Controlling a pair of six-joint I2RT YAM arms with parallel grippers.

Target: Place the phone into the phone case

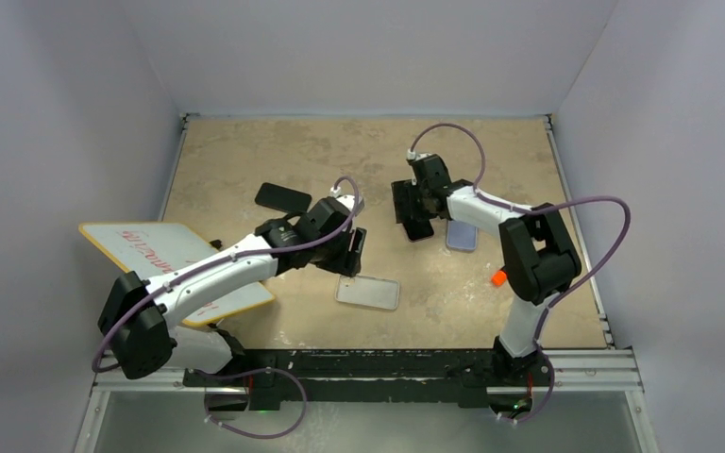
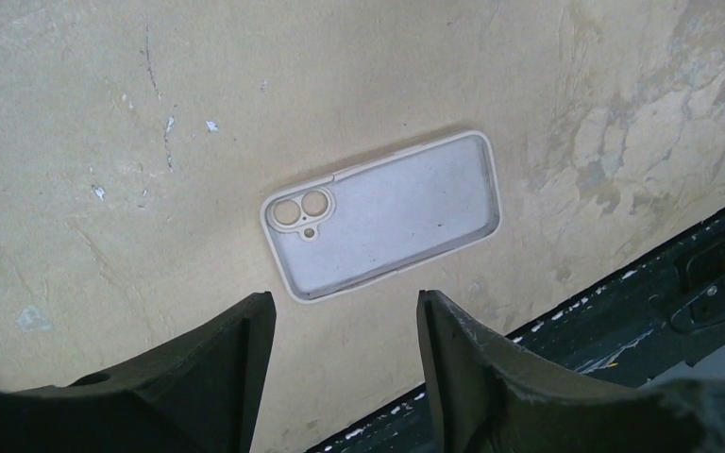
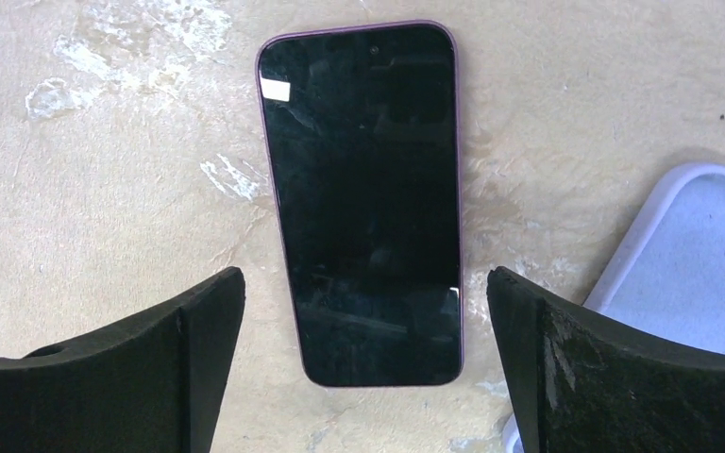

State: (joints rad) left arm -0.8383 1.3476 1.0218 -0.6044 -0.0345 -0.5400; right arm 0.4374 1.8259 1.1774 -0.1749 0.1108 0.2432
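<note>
R claw (image 3: pixel 366 283) spread wide, phone (image 3: pixel 363 189) flat below, ungrasped. L claw (image 2: pixel 345 302) apart, case (image 2: pixel 387 217) just ahead, empty. Nothing done yet; grasp + seating remain.

Place: you're looking at a lab test cell, probably purpose-built | walls (image 1: pixel 57 113): plain pale panels boxing your table (image 1: pixel 245 156) on three sides | top: worn, stained beige | rig: left arm (image 1: pixel 217 269) and right arm (image 1: pixel 529 255) bolted by a metal rail (image 1: pixel 604 363), purple cables (image 1: pixel 597 198) looped loose
</note>
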